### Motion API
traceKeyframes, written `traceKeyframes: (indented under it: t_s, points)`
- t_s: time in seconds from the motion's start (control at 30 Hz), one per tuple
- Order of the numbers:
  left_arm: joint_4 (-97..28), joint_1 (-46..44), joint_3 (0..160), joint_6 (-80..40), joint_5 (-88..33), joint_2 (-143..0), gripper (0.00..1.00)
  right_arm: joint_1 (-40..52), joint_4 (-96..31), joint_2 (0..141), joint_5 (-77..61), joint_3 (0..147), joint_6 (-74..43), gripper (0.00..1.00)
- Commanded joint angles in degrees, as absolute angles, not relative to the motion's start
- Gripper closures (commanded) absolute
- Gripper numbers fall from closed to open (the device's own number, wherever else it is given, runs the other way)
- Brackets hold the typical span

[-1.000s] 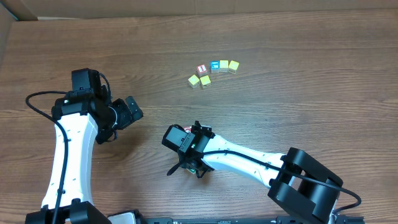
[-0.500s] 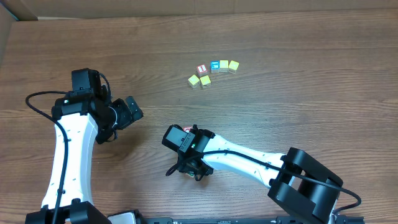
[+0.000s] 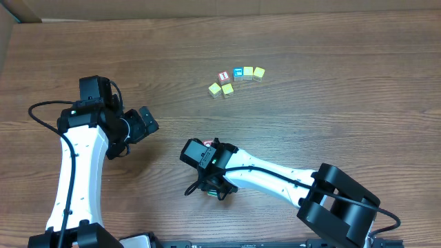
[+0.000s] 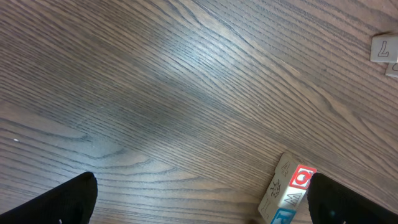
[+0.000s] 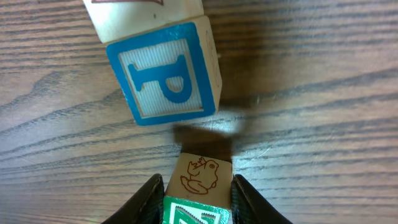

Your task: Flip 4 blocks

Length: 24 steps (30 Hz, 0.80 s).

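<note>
In the right wrist view my right gripper (image 5: 198, 200) is shut on the green block (image 5: 199, 179), one finger against each side; a frog drawing faces the camera. Just beyond it on the wood sit the blue "P" block (image 5: 165, 74) and a whitish block (image 5: 149, 15). From overhead, the right gripper (image 3: 212, 186) hides these blocks. My left gripper (image 4: 205, 202) hangs open over bare wood with nothing between its fingers. By its right finger stand the red "C" block (image 4: 301, 177), the whitish block (image 4: 287, 198) and the blue block (image 4: 283, 218) in a row.
A separate cluster of small cubes lies at the back of the table: yellow cubes (image 3: 215, 89), a red-faced cube (image 3: 223, 76) and a blue one (image 3: 238, 72). A pale "L" cube (image 4: 384, 48) shows in the left wrist view. The left arm (image 3: 83, 131) stands at the left.
The right gripper's jaws have narrowed onto the green block, and the gripper has shifted slightly. The left arm has not moved.
</note>
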State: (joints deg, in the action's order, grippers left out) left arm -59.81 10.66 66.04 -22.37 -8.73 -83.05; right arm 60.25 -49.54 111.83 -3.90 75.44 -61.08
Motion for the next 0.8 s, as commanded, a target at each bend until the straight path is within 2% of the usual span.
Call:
traceKeyframes:
  t_s: [0.0, 0.23, 0.5, 0.6, 0.77]
  points:
    - [-59.72, 10.85, 65.73, -22.31, -8.54, -83.24, 0.0, 58.5, -49.84, 111.77, -1.56, 76.79, -55.77, 0.66]
    - [-59.72, 10.85, 65.73, -22.31, -8.54, -83.26, 0.0, 56.51, -48.8, 111.77, -0.93, 77.34, -50.72, 0.65]
    - [-59.72, 10.85, 65.73, -22.31, -8.54, -83.24, 0.0, 56.4, -47.24, 111.77, -1.17, 77.34, -50.52, 0.65]
    - [-59.72, 10.85, 65.73, -22.31, -8.54, -83.24, 0.0, 56.4, -47.29, 111.77, -1.19, 77.34, -50.5, 0.55]
    - [-59.72, 10.85, 65.73, -22.31, -8.54, -83.26, 0.0, 56.38, -47.18, 111.77, -2.66, 77.34, -49.19, 0.5]
